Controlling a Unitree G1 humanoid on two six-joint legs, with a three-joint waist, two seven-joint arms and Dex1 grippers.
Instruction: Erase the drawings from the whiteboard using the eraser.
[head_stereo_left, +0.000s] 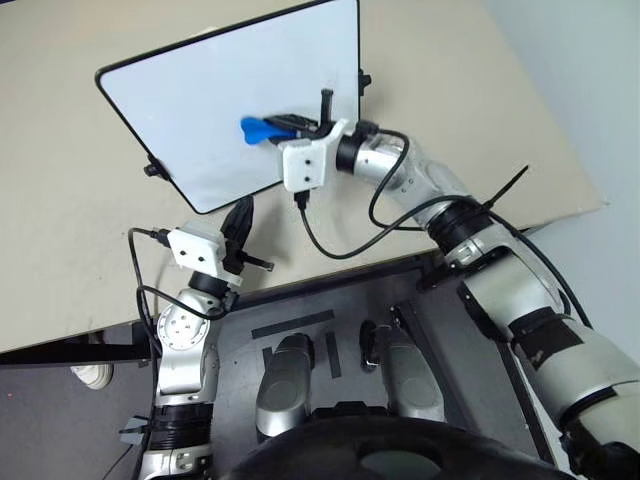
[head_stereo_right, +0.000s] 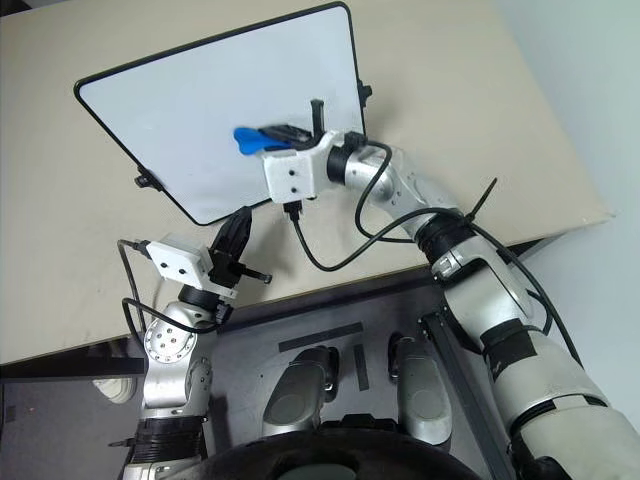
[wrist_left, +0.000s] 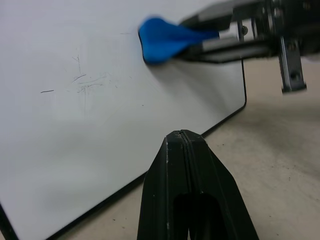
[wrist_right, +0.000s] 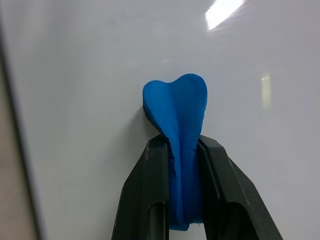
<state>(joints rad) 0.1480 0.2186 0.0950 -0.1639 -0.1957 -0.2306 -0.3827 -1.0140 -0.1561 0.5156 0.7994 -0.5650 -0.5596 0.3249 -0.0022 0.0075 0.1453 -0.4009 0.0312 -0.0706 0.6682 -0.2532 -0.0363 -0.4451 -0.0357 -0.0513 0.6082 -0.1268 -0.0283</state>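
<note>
The whiteboard (head_stereo_left: 200, 90), white with a thin black frame, lies on a beige table. My right gripper (head_stereo_left: 275, 130) is shut on the blue eraser (head_stereo_left: 256, 130), whose wide end presses against the board's surface near its right half. The right wrist view shows the eraser (wrist_right: 176, 107) pinched between both black fingers (wrist_right: 150, 190). My left gripper (head_stereo_left: 243, 208) is shut and empty, hovering just off the board's near edge. Thin dark pen marks (wrist_left: 85, 82) still show on the board in the left wrist view.
The table (head_stereo_left: 480, 120) stretches beyond the board on all sides, and its front edge runs just behind my arms. Small black knobs (head_stereo_left: 152, 170) stick out from the board's sides. A black cable (head_stereo_left: 330, 245) loops from my right wrist.
</note>
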